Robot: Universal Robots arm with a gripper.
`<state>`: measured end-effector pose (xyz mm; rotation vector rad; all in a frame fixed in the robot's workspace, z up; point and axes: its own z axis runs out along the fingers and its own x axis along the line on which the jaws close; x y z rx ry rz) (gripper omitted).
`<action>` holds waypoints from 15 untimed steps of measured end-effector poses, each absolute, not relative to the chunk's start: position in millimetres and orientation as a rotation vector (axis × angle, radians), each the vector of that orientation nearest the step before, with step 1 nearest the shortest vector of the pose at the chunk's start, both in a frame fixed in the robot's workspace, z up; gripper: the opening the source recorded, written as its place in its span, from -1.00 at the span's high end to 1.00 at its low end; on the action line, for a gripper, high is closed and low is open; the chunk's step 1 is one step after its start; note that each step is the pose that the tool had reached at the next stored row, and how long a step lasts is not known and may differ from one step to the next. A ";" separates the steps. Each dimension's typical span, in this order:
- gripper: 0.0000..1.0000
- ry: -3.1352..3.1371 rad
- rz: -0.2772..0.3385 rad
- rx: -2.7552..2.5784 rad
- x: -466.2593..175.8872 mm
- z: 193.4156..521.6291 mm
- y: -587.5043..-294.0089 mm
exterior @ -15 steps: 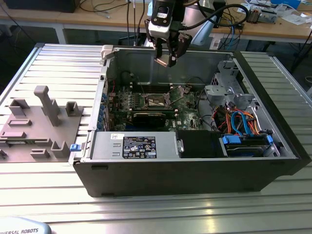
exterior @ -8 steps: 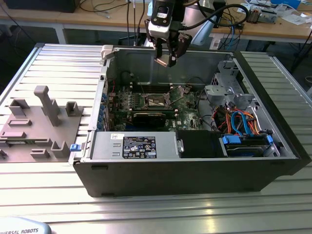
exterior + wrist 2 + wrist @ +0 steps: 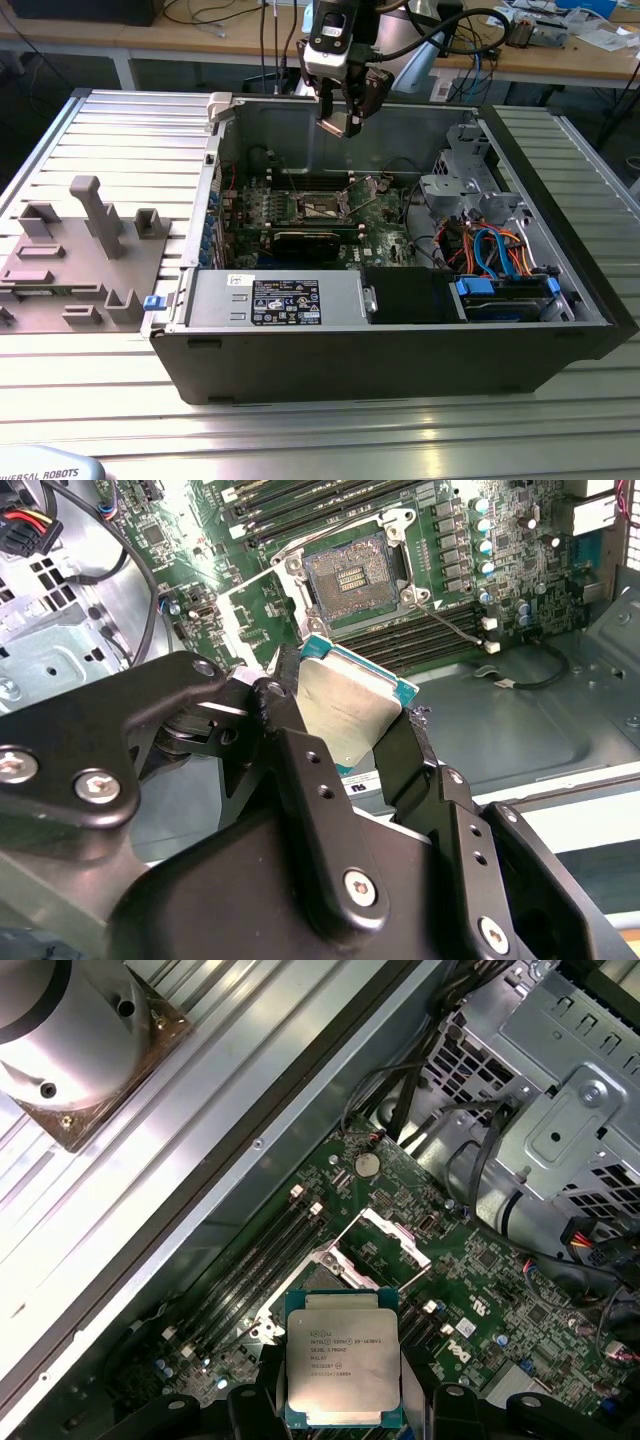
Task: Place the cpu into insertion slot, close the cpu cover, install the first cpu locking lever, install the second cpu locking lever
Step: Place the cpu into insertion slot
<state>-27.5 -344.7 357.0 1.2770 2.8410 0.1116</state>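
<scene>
Pinches the small flat square cpu, silvery-grey metal top, by two opposite edges in the black gripper. Hangs high over the open black computer case, near its far wall, well apart from the dark silvery-rimmed insertion slot on the green motherboard. Square, no long axis; face tilted. Thin silvery cpu cover raised. Open air all round the chip.
</scene>
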 end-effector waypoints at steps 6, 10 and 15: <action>-0.08 2.839 0.111 1.282 -27.5 357.0 -344.7; -0.08 2.837 0.111 1.285 -27.5 357.0 -344.7; -0.08 2.835 0.111 1.289 -27.5 357.0 -344.7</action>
